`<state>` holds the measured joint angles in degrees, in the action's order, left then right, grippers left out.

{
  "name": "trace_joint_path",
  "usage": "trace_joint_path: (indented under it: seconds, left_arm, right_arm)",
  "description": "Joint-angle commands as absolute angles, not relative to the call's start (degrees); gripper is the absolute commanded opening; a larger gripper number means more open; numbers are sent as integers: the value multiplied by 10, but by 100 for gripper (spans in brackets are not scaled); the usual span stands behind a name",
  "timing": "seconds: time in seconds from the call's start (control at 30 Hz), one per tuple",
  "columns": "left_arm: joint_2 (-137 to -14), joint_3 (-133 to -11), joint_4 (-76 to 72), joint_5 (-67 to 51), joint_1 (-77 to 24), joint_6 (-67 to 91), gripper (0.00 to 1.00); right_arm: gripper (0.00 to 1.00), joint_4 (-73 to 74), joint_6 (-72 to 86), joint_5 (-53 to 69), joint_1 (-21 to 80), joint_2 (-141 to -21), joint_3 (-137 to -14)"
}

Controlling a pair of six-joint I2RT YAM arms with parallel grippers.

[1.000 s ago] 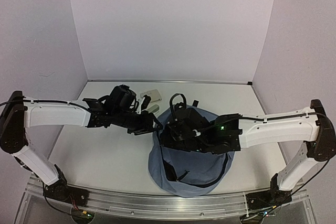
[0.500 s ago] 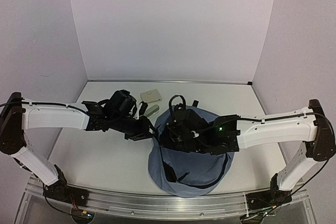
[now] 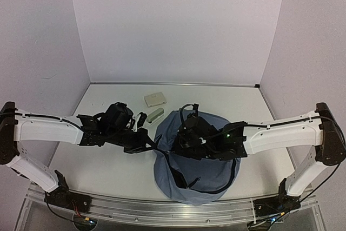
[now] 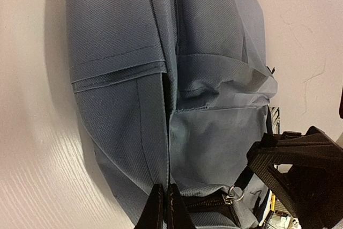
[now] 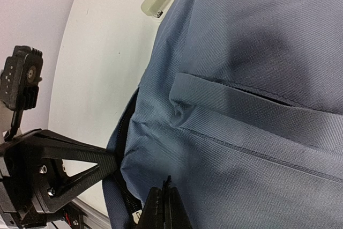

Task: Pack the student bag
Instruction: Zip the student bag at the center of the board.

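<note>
Pinching student bag [image 3: 203,174] rim | left claw [image 4: 163,202] pressed together on fabric | right claw [image 5: 165,194] likewise on black zipper pull

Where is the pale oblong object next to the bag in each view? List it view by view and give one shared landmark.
Top external: the pale oblong object sits left of centre, just off the upper-left edge of the student bag.
Left wrist: not in it.
Right wrist: at the top centre, just beyond the bag's fabric.
Shared landmark: the grey-blue bag, which shows in all three views.
</note>
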<state>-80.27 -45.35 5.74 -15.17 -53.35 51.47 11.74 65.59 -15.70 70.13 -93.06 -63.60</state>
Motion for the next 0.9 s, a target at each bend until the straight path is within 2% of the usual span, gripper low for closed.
trace_joint_path:
  seconds: [0.0, 0.27, 0.57, 0.87]
  left_arm:
    - [-776, -437, 44, -145, -533, 497, 0]
    - [-792, -451, 45, -120, -521, 520, 0]
    - [-810, -435, -34, -135, -471, 546, 0]
    - [-847, -462, -32, -159, -454, 526, 0]
  right_arm:
    - [0, 114, 643, -182, 686, -903, -637]
    - [0, 92, 566, -130, 718, -890, -638]
    - [0, 91, 577, -78, 776, -892, -634]
    - [0, 93, 594, -67, 815, -897, -633]
